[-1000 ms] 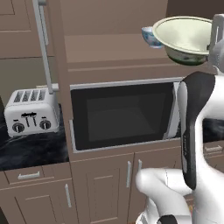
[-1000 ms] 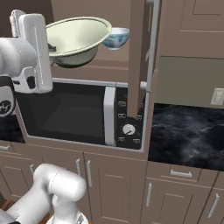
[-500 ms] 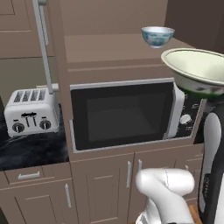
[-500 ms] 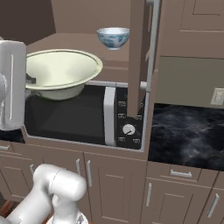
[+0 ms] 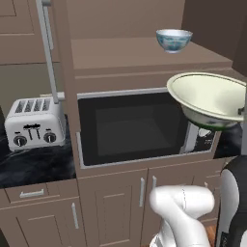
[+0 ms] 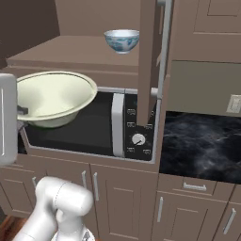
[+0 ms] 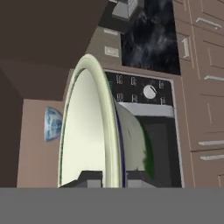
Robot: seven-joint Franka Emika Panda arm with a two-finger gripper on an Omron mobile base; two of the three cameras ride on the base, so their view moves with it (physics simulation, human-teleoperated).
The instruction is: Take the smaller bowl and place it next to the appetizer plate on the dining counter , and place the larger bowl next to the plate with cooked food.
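Brown kitchen wall unit
Black built-in microwave among brown wooden cabinets; white four-slot toaster on black marbled counter.

Place: home kitchen
Evidence: built-in microwave, toaster, brown cabinets, black marbled countertop

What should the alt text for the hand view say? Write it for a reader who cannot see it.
The tool is shut on the rim of the larger bowl, seen edge-on with its cream inside facing left. Behind it is the microwave with its dial panel, and the smaller bowl sits on the brown shelf at left.
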